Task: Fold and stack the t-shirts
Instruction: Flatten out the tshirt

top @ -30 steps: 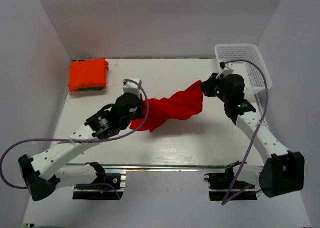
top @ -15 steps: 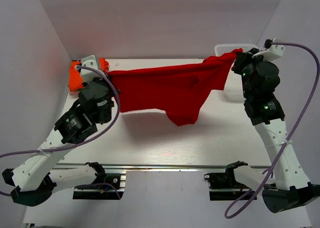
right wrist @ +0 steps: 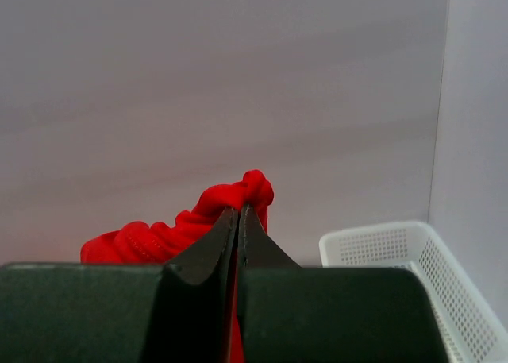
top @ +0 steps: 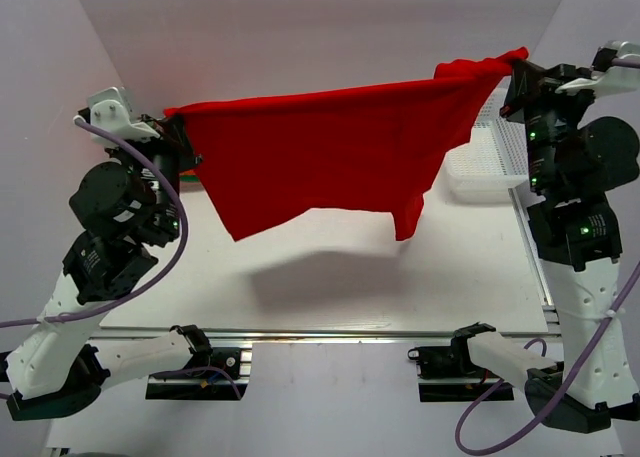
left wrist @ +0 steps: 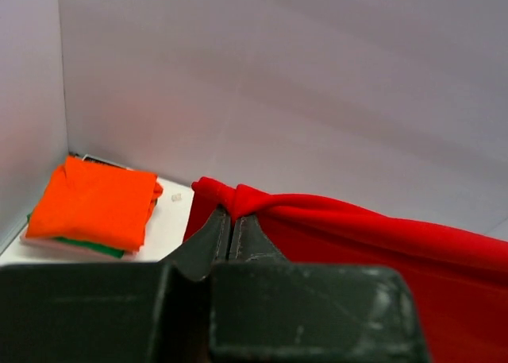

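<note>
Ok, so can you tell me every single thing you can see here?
red t-shirt: one, bright red, stretched in the air above the table, held between both grippers
orange t-shirt: one, orange, folded, far-left corner, on top of the green one
green t-shirt: one, green, folded, under the orange one, only an edge showing
mesh basket: one, white, far-right side of the table
table: one, white, under everything
cables: two, purple, one along each arm
left gripper: one, dark, pinching the shirt's left end
right gripper: one, dark, pinching the shirt's right end
</note>
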Action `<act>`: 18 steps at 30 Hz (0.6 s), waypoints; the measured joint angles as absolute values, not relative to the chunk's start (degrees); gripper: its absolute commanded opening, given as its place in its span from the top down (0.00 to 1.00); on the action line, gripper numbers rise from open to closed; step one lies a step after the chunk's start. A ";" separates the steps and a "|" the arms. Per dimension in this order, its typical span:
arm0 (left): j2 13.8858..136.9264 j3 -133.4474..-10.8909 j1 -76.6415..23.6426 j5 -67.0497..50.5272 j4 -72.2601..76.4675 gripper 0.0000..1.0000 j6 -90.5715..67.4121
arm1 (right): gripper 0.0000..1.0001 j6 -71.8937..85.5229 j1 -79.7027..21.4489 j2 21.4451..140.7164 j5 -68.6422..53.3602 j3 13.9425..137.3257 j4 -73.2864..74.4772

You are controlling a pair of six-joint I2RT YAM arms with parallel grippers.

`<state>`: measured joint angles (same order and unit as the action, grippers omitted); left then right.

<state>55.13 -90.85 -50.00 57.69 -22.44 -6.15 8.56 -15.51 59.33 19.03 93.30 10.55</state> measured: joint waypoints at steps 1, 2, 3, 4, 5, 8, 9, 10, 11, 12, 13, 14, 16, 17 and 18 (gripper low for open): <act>55.37 -91.48 -50.00 57.69 -21.87 1.00 -5.39 | 1.00 8.05 -15.51 59.33 18.79 94.17 10.57; 55.61 -91.94 -50.04 57.71 -21.54 1.00 -4.69 | 1.00 7.51 -15.51 59.33 18.57 94.85 10.61; 56.05 -92.29 -50.17 57.95 -20.91 1.00 -3.97 | 1.00 6.94 -15.51 59.35 18.33 95.44 10.61; 56.47 -92.55 -50.24 58.30 -20.27 1.00 -3.14 | 1.00 6.44 -15.51 59.37 18.13 95.88 10.63; 57.04 -92.68 -50.37 59.20 -19.11 1.00 -2.02 | 1.00 5.96 -15.51 59.42 18.00 96.05 10.61; 59.70 -92.71 -50.41 62.81 -15.14 1.00 2.00 | 1.00 5.10 -15.51 60.05 17.82 96.23 10.66; 60.90 -92.71 -50.39 64.27 -13.56 1.00 3.46 | 1.00 4.89 -15.51 60.45 17.87 96.23 10.63; 62.48 -92.71 -50.39 65.73 -11.75 1.00 5.13 | 1.00 4.62 -15.51 60.84 18.02 96.23 10.63; 63.88 -92.71 -50.39 66.96 -10.24 1.00 6.52 | 1.00 4.32 -15.51 61.39 18.20 96.23 10.63; 65.60 -92.73 -50.35 68.20 -8.86 1.00 8.16 | 1.00 4.03 -15.51 62.06 18.48 96.20 10.63; 67.24 -92.73 -50.26 69.06 -7.42 1.00 9.72 | 1.00 3.79 -15.51 62.72 18.81 96.20 10.63; 68.69 -92.64 -50.24 69.73 -5.78 1.00 11.40 | 1.00 3.49 -15.49 63.42 19.16 96.20 10.63; 70.83 -91.46 -50.15 70.63 -1.98 1.00 14.90 | 1.00 2.83 -15.46 64.86 19.73 96.20 10.59; 71.24 -90.13 -50.04 71.02 0.56 1.00 16.62 | 1.00 2.61 -15.44 65.58 19.94 96.20 10.59; 71.61 -88.97 -49.89 71.50 3.11 1.00 18.52 | 1.00 2.46 -15.44 66.32 20.23 96.20 10.57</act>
<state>71.61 -88.97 -49.89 71.50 3.11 18.52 2.46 -15.44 66.32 20.23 96.20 10.57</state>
